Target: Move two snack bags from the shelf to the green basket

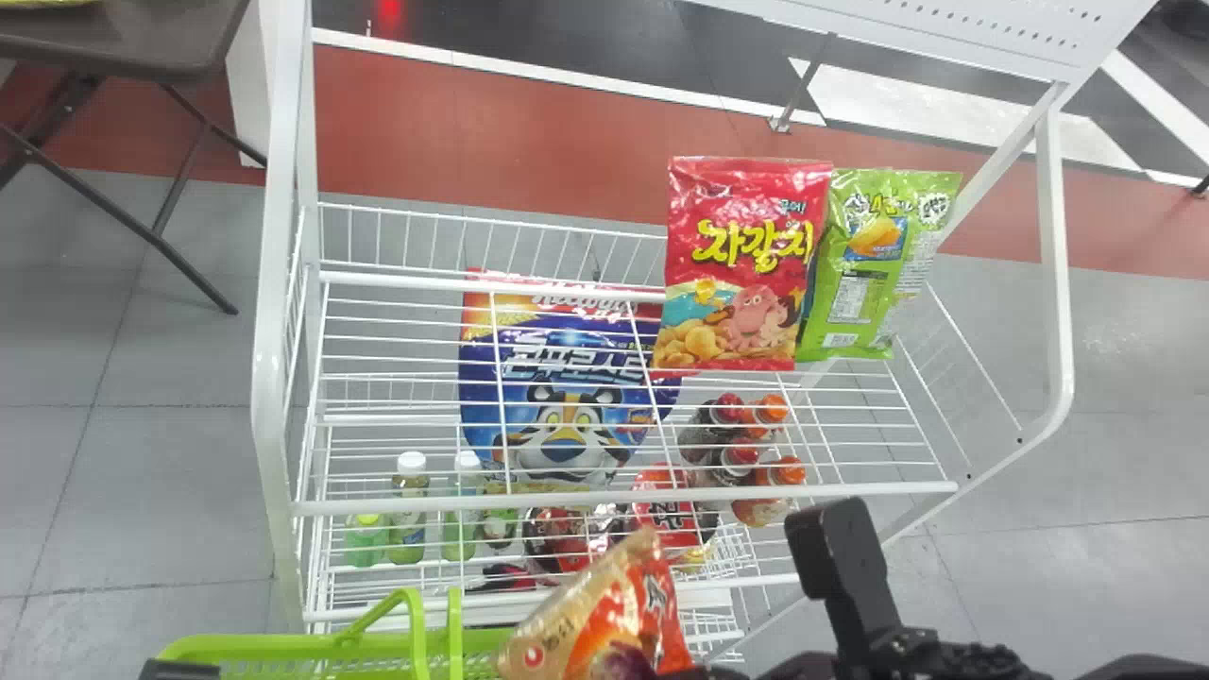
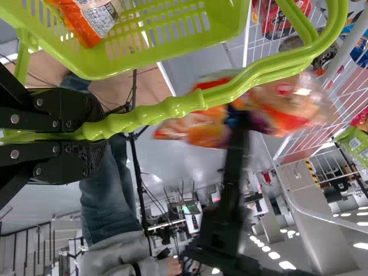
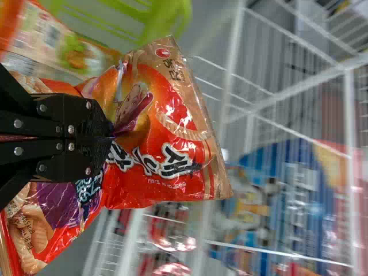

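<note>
My right gripper's black arm (image 1: 850, 576) stands at the lower right of the head view, beside an orange and tan snack bag (image 1: 600, 614) in front of the shelf. In the right wrist view, the right gripper (image 3: 109, 137) is shut on this bag (image 3: 167, 121). A black part of my left gripper (image 1: 179, 671) shows at the bottom left, by the green basket (image 1: 264, 647). The left wrist view has the left gripper (image 2: 95, 129) shut on the handle of the basket (image 2: 172, 43); an orange snack bag (image 2: 92, 20) lies inside it.
The white wire shelf (image 1: 623, 498) holds a red bag (image 1: 746, 264) and a green bag (image 1: 864, 269) on top. Below are a blue cereal box (image 1: 557, 378), bottles (image 1: 408, 510) and packaged food. A folding table (image 1: 123, 42) stands at the back left.
</note>
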